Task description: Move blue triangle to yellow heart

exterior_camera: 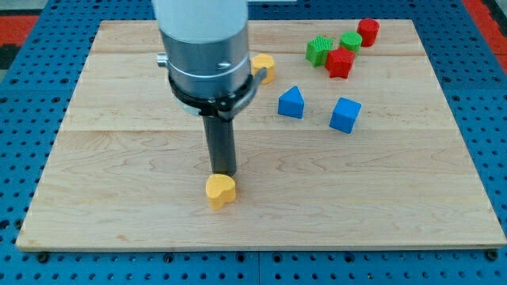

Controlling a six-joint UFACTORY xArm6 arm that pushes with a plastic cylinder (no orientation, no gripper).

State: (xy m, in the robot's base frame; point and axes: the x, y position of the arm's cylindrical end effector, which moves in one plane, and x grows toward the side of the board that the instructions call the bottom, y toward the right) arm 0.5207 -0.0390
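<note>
the arm carries no jaws, only a rod. my tip (223,173) rests at centre frame, just behind the yellow heart (220,191). the blue triangle (291,103) sits upper right of centre on the worktop (119,198), well apart from my tip. judged light, rigid, free-sliding; it may rotate if pushed off-centre. apply contact on its upper-right face, pushing toward lower left
</note>
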